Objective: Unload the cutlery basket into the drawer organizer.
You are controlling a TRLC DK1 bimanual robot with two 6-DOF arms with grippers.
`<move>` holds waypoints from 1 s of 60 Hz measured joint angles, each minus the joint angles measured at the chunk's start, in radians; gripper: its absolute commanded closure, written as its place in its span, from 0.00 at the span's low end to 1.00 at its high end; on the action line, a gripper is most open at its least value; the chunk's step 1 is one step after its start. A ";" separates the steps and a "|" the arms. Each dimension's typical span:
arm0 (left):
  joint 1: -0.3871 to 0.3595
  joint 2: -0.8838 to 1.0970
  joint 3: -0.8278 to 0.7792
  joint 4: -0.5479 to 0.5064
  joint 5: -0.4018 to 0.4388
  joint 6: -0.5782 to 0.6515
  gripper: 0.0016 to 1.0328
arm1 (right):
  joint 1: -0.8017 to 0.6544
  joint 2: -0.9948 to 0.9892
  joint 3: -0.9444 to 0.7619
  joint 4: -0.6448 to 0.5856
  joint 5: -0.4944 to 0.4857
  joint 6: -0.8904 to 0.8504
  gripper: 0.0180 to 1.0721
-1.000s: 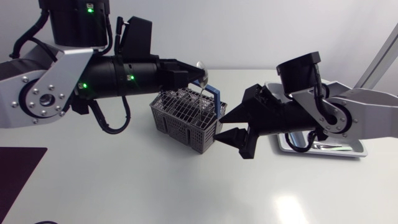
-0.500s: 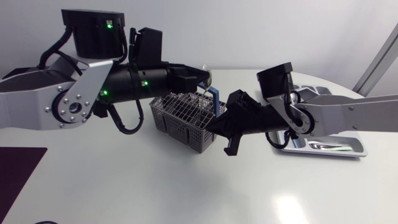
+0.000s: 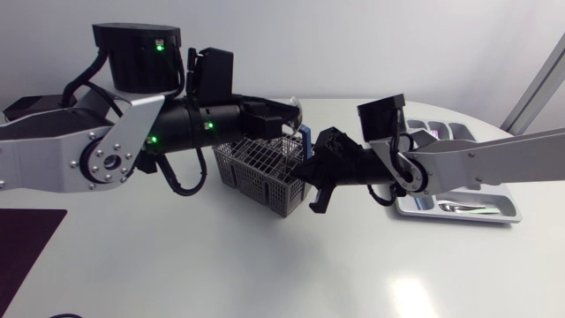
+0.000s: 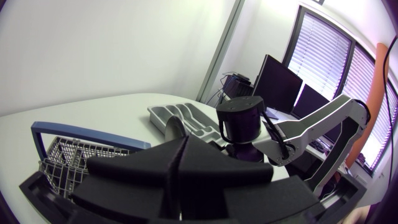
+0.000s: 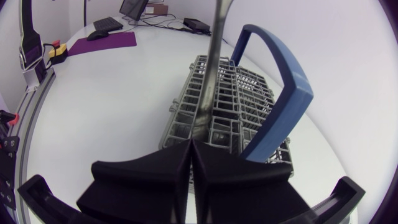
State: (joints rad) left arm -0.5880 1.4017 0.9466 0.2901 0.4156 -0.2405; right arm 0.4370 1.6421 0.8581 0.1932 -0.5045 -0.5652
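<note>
A grey wire cutlery basket (image 3: 260, 172) with a blue handle (image 3: 306, 141) stands mid-table. Above its far side my left gripper (image 3: 287, 119) is shut on a metal spoon (image 3: 294, 112). The spoon's bowl end pokes out past the fingers (image 4: 173, 129) in the left wrist view. My right gripper (image 3: 300, 170) comes in from the right at the basket's right edge. In the right wrist view the spoon's handle (image 5: 211, 62) runs down to just beyond the right gripper's shut fingertips, over the basket (image 5: 230, 99). The grey drawer organizer (image 3: 494, 212) lies at the right.
A dark purple mat (image 3: 26, 238) lies at the table's front left corner. Cutlery lies in the organizer's compartments (image 4: 180, 115). The white tabletop in front of the basket is bare.
My right gripper has moved left to the basket and gone from open to shut. The left arm has shifted a little right with the spoon.
</note>
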 measured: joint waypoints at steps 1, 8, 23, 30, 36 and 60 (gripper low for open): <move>-0.002 0.000 0.000 0.000 -0.003 0.000 0.88 | 0.000 0.003 0.000 0.000 0.002 -0.003 0.95; -0.011 -0.006 -0.002 0.002 -0.011 0.000 0.88 | 0.000 0.023 0.000 0.021 0.005 -0.015 0.95; -0.024 -0.055 -0.005 -0.022 -0.056 -0.003 0.88 | 0.002 0.036 0.006 0.035 0.008 -0.023 0.95; -0.024 -0.098 -0.005 -0.060 -0.055 -0.003 0.88 | 0.006 -0.009 -0.002 0.014 0.003 -0.023 0.95; -0.024 -0.143 -0.005 -0.085 -0.055 -0.003 0.88 | 0.009 -0.080 -0.016 -0.013 -0.004 -0.022 0.95; -0.024 -0.164 -0.003 -0.060 -0.055 0.013 0.88 | 0.039 -0.086 -0.024 -0.036 0.012 -0.022 0.95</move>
State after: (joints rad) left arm -0.6117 1.2377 0.9432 0.2306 0.3611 -0.2276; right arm 0.4763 1.5558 0.8337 0.1570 -0.4927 -0.5873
